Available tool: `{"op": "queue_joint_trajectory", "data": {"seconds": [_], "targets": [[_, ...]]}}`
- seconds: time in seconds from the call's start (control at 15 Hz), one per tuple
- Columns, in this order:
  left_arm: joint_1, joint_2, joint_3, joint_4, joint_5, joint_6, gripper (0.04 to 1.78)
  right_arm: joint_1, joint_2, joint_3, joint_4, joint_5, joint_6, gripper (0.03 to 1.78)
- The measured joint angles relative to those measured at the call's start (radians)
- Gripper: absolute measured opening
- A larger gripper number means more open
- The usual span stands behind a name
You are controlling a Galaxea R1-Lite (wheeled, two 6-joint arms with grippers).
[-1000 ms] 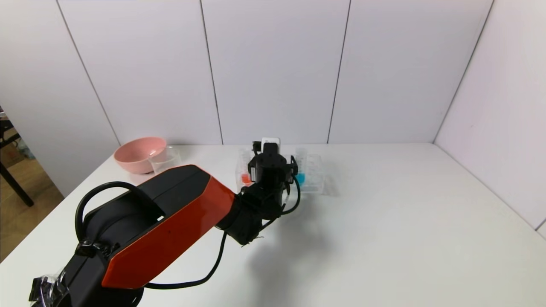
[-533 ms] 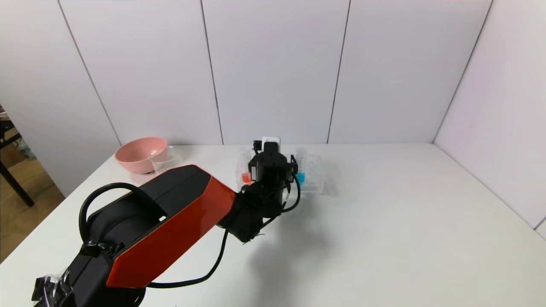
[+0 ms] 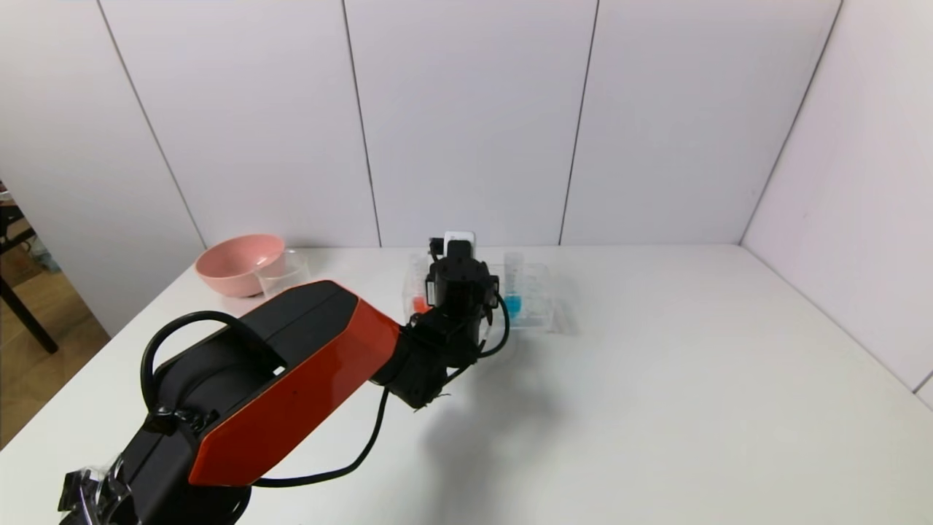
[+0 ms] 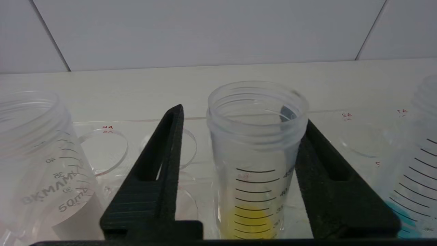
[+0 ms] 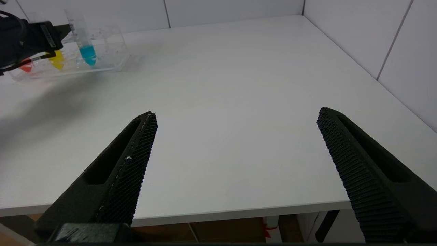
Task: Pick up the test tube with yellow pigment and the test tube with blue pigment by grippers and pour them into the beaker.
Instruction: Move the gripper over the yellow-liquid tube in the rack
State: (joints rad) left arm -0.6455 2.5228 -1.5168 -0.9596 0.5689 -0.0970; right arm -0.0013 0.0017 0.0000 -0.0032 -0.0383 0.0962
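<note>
My left gripper [image 3: 461, 271] is at the clear tube rack [image 3: 541, 310]. In the left wrist view the gripper [image 4: 242, 116] is half open around the test tube with yellow pigment [image 4: 254, 164], which stands upright in the rack. One finger [image 4: 321, 160] touches the tube; the other stands a small gap away. The test tube with blue pigment [image 3: 514, 292] stands in the rack beside it and also shows in the left wrist view [image 4: 421, 164]. The beaker [image 3: 283, 271] stands at the far left by the pink bowl. My right gripper [image 5: 237, 114] is open and empty over the table's near edge.
A pink bowl [image 3: 237, 264] sits at the far left corner, touching the beaker. A red-liquid tube [image 3: 419, 302] stands in the rack on the yellow tube's other side. The left arm's orange-red cover [image 3: 291, 379] fills the near left. Walls close the table's back and right.
My left gripper has partly closed around the yellow tube at the rack. Nothing has been lifted.
</note>
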Motion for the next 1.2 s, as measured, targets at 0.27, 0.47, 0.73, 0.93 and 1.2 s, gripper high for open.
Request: {"op": "queue_joint_trajectory", "data": {"seconds": [0.27, 0.47, 0.73, 0.93, 1.2], "targets": [[-0.001, 0.002, -0.001, -0.001, 0.0, -0.001, 0.53, 0.0, 0.0, 0.0, 0.0, 0.0, 0.0, 1.71], [-0.001, 0.002, 0.0, 0.0, 0.0, 0.0, 0.54, 0.0, 0.0, 0.0, 0.0, 0.0, 0.0, 1.71], [-0.001, 0.003, -0.001, 0.002, 0.001, 0.0, 0.54, 0.0, 0.0, 0.0, 0.0, 0.0, 0.0, 1.71], [-0.001, 0.0, 0.004, 0.004, 0.001, 0.0, 0.54, 0.0, 0.0, 0.0, 0.0, 0.0, 0.0, 1.71], [-0.001, -0.026, 0.01, 0.042, -0.001, 0.007, 0.54, 0.0, 0.0, 0.0, 0.0, 0.0, 0.0, 1.71]]}}
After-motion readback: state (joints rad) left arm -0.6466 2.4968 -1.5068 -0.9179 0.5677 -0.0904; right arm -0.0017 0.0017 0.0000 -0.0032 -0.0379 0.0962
